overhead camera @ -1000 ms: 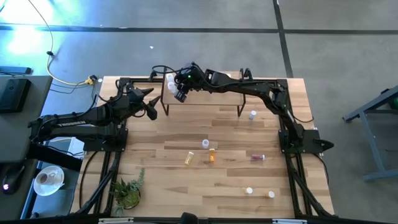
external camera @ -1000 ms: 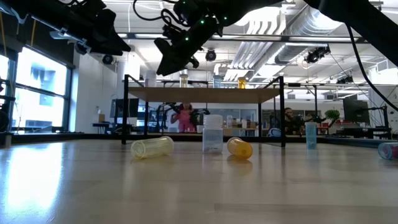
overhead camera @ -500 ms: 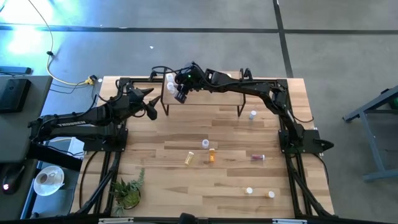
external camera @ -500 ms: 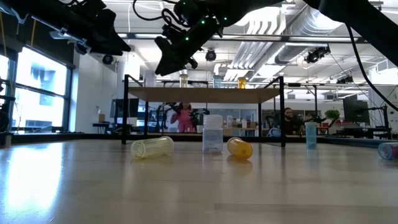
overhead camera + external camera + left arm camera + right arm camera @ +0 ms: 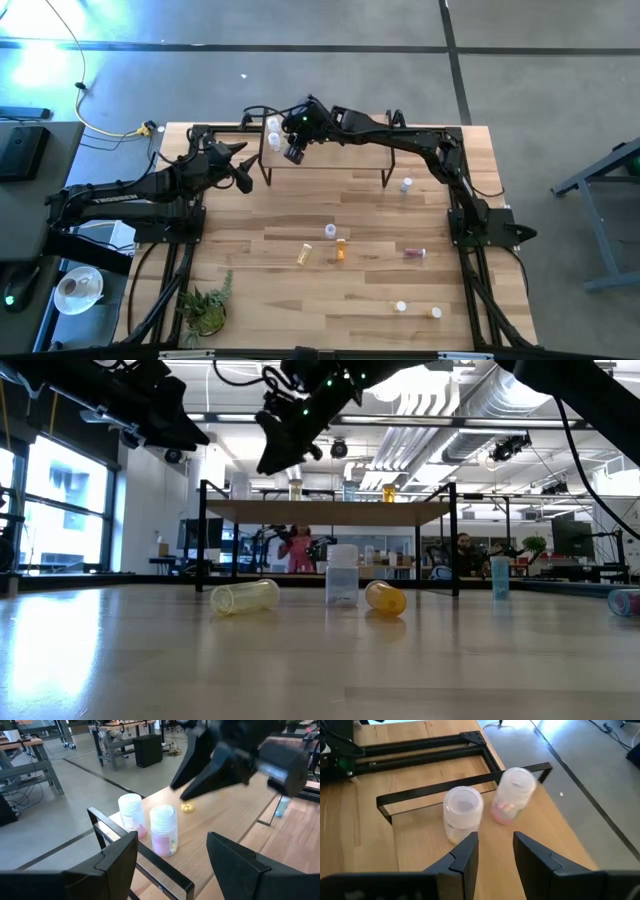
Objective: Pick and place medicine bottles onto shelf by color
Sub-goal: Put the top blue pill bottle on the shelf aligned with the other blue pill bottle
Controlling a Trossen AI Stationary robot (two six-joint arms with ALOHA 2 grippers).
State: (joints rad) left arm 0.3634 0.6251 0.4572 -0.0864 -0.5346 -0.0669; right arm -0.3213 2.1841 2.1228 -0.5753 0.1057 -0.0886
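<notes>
The shelf (image 5: 335,152) stands at the table's far side. Two white-capped medicine bottles (image 5: 273,130) stand upright on its far left corner: both clear with pink contents (image 5: 512,795). My right gripper (image 5: 495,840) hovers above the shelf's left part, just short of them, its fingers a little apart with nothing between them. My left gripper (image 5: 243,178) waits open off the shelf's left end, facing the same two bottles (image 5: 150,827). Several more bottles lie or stand on the table nearer the front.
On the table, a bluish bottle (image 5: 405,185) stands near the shelf's right leg. A clear one (image 5: 330,231), a pale yellow one (image 5: 304,254) and an amber one (image 5: 340,250) sit mid-table. A reddish one (image 5: 415,253) and two white-capped ones (image 5: 418,309) lie toward the right. A small plant (image 5: 205,308) is at the near left.
</notes>
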